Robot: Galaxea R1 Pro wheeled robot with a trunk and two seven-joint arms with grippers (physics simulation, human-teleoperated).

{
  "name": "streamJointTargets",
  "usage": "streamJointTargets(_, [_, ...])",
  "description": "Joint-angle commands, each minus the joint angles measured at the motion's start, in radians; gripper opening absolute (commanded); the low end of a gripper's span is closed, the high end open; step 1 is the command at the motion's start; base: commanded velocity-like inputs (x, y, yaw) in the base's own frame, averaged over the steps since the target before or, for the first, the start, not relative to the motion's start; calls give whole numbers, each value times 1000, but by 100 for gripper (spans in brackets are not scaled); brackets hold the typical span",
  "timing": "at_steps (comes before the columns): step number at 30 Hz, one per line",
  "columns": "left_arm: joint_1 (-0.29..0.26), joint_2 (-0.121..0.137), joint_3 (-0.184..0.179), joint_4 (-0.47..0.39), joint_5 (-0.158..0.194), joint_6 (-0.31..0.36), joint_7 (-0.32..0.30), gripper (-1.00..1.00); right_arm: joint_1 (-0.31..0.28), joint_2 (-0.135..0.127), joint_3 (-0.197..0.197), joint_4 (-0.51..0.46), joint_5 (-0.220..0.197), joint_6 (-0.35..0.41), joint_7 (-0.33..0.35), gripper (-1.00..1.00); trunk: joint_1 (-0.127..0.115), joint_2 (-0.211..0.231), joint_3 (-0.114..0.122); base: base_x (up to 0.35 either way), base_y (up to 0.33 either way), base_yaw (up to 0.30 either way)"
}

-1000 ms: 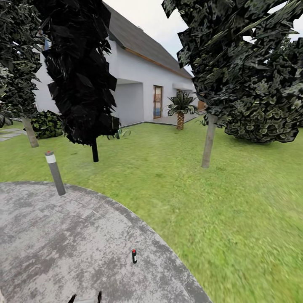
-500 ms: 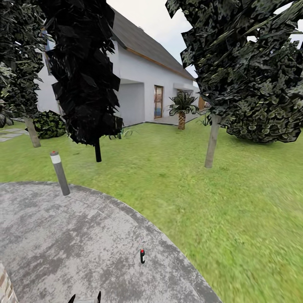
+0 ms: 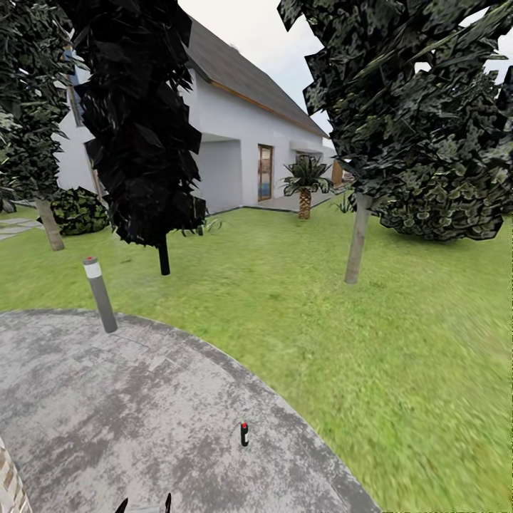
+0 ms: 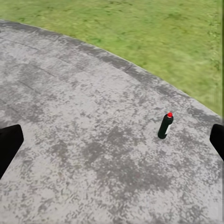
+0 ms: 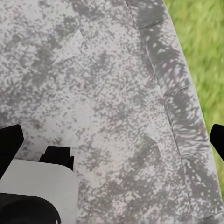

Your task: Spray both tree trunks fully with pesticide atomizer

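On the round paved patch [image 3: 107,413], left to right: a grey bollard [image 3: 100,294] at its far edge, then the pesticide atomizer [image 3: 244,434] standing upright near the lawn [image 3: 399,356], alone. Further right a tree trunk [image 3: 356,242] rises from the grass. Both hands are spread wide, the left hand [image 4: 112,140] short of the bottle, the right hand [image 5: 112,140] over bare paving.

The pesticide atomizer [image 3: 244,433] is too small for its label to be read. At twelve o'clock both tree crowns [image 3: 406,107] are cut off. Each wrist view shows the fingertips [image 4: 9,144].
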Motion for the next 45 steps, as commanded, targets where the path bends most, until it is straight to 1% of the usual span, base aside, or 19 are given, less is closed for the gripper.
streamJointTargets(1, [0, 0, 0, 0, 0, 0, 0, 100, 0, 0, 0, 0, 0, 0, 0, 100, 0, 0, 0, 0, 5, -70])
streamJointTargets(7, [0, 0, 0, 0, 0, 0, 0, 100, 0, 1, 0, 0, 0, 0, 0, 100, 0, 0, 0, 0, 2, -113])
streamJointTargets(15, [0, 0, 0, 0, 0, 0, 0, 100, 0, 2, 1, 0, 1, 0, 0, 100, 0, 0, 0, 6, 4, -239])
streamJointTargets(23, [0, 0, 0, 1, 0, 1, 0, 100, 0, 3, 1, 0, 1, 0, 0, 100, 0, 0, 0, 199, 96, -74])
streamJointTargets(34, [0, 0, -1, 2, 0, 0, 0, 100, 0, 3, 2, 0, 1, 0, 1, 100, 0, 0, -7, 56, 20, -124])
streamJointTargets(39, [0, 0, -1, 2, -1, 0, 0, 100, 0, 3, 2, 0, 1, 0, 2, 100, 0, 0, -7, 201, 2, -33])
streamJointTargets(41, [0, 0, -1, 2, -3, 0, 0, 100, 0, 3, 2, 0, 1, 0, 2, 100, 0, 0, -7, 264, 1, -40])
streamJointTargets(45, [0, 0, -1, 2, -22, 0, 0, 100, 0, 3, 2, 0, 1, 0, 2, 100, 0, 0, -5, 138, 0, -135])
